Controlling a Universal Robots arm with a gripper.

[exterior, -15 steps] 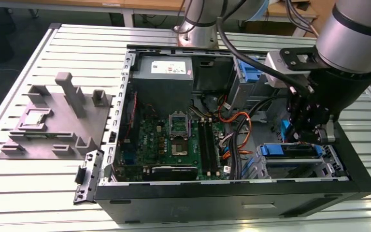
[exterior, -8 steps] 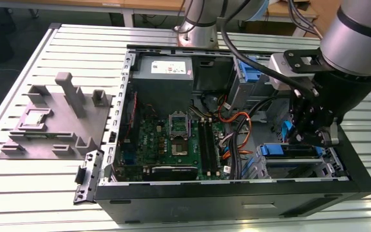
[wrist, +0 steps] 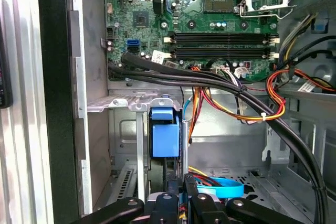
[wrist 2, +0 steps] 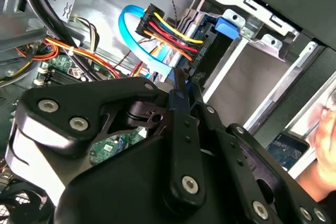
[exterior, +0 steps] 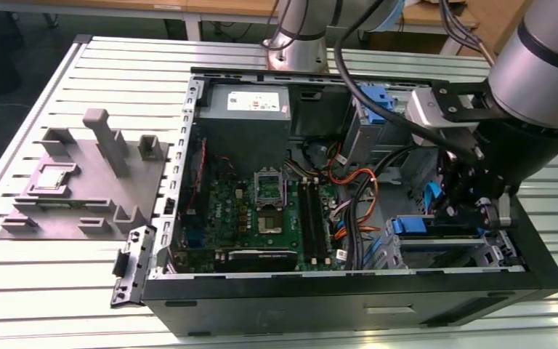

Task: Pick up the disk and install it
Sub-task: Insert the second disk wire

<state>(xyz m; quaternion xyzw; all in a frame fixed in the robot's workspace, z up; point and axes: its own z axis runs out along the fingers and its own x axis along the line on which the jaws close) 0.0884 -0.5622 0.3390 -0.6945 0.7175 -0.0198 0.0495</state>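
While the pincer (wrist: 181, 195) grips the disk (wrist: 164, 140) by its blue frame, it likely handles stiff, weighty and shock-sensitive.

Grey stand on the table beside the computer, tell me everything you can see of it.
The grey stand looks like matte moulded plastic, one colour throughout. It has a flat, stepped base with several upright posts: one tall narrow slab near the middle, shorter blocks around it, and a square recessed pocket at one side. It sits level on the slatted metal table, at the exterior view's left of the open computer case, close beside its wall. Whether the two touch cannot be told.
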